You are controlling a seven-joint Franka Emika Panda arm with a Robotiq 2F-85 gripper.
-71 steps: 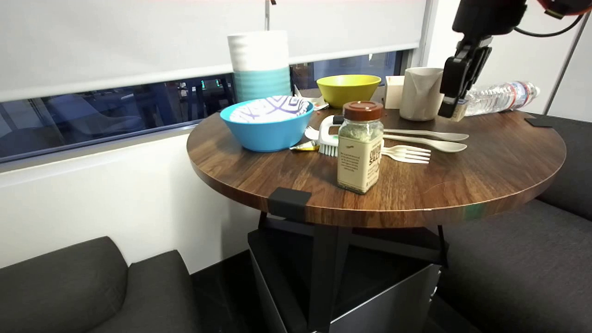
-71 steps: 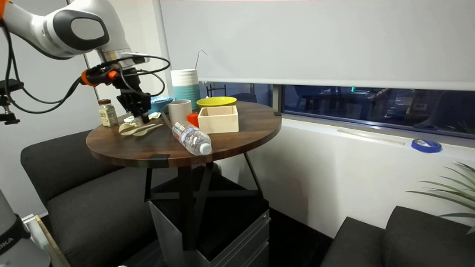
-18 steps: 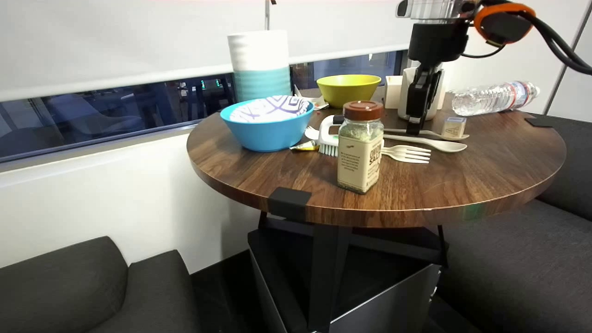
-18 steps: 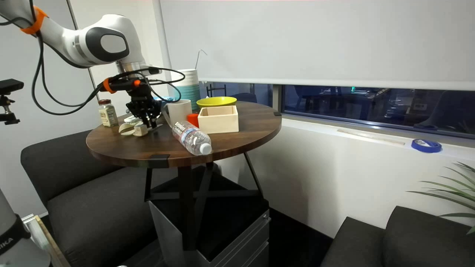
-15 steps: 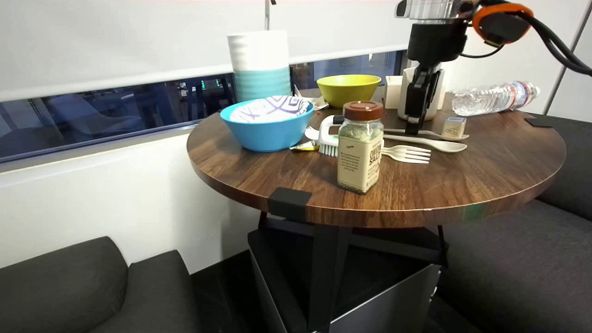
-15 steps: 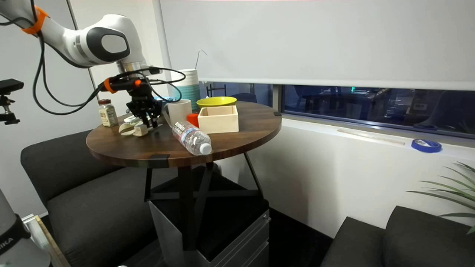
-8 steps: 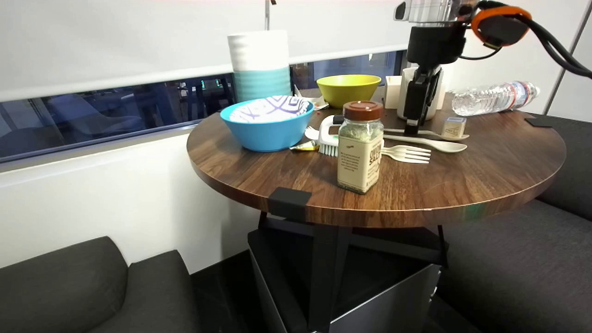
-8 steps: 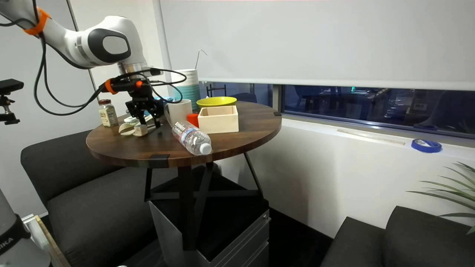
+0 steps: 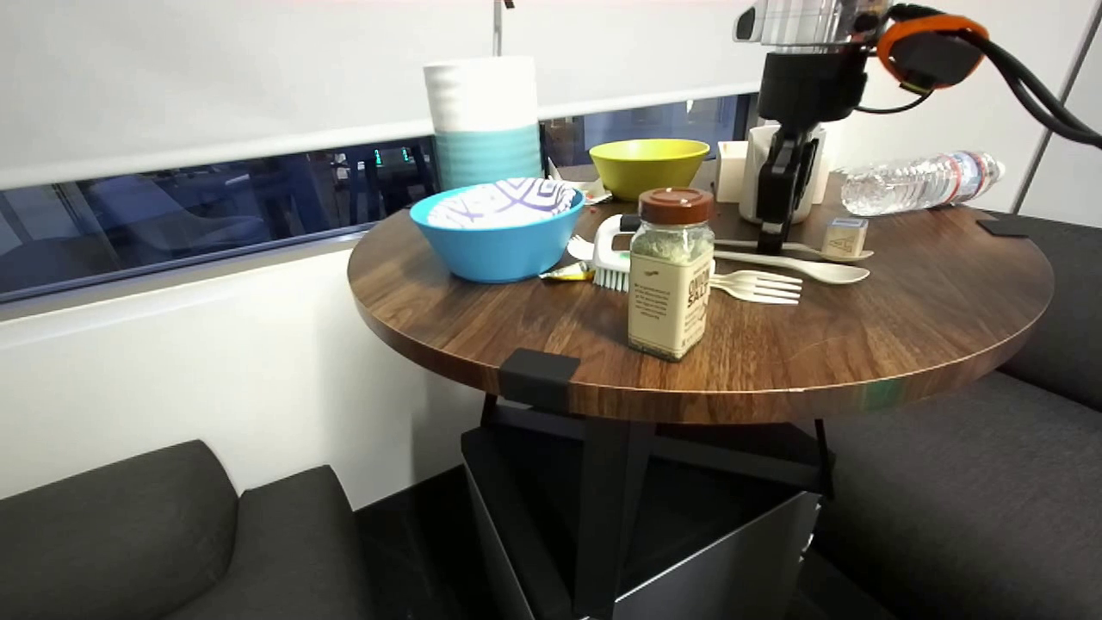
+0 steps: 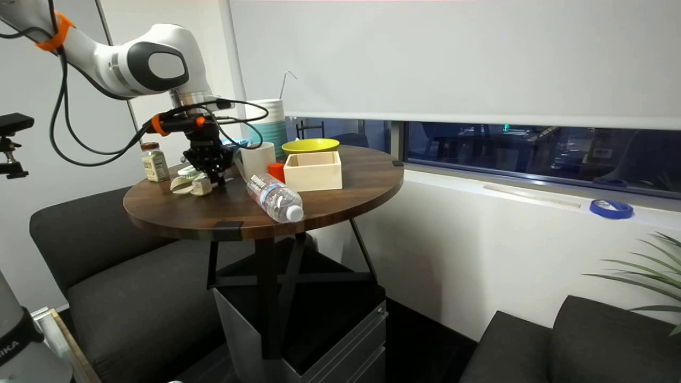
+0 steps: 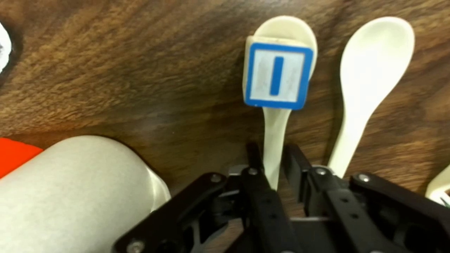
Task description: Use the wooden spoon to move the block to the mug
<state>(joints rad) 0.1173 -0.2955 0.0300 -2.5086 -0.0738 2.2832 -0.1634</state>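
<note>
Gripper nearly closed, seemingly pinching spoon by handle. Block sits ahead, on spoon head, likely so lifting carries it. Mug, its goal, stands near gripper, left in wrist view.

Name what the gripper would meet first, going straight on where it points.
Probably the tabletop; the gripper points down, straddling the wooden spoon's handle. Depth there is hard to judge.

Both exterior views brightly lit. In an exterior view, soft shadow on wall, right of centre. Wrist view: sheen on tabletop, left of centre; block sharp, gripper blurred at tips.
</note>
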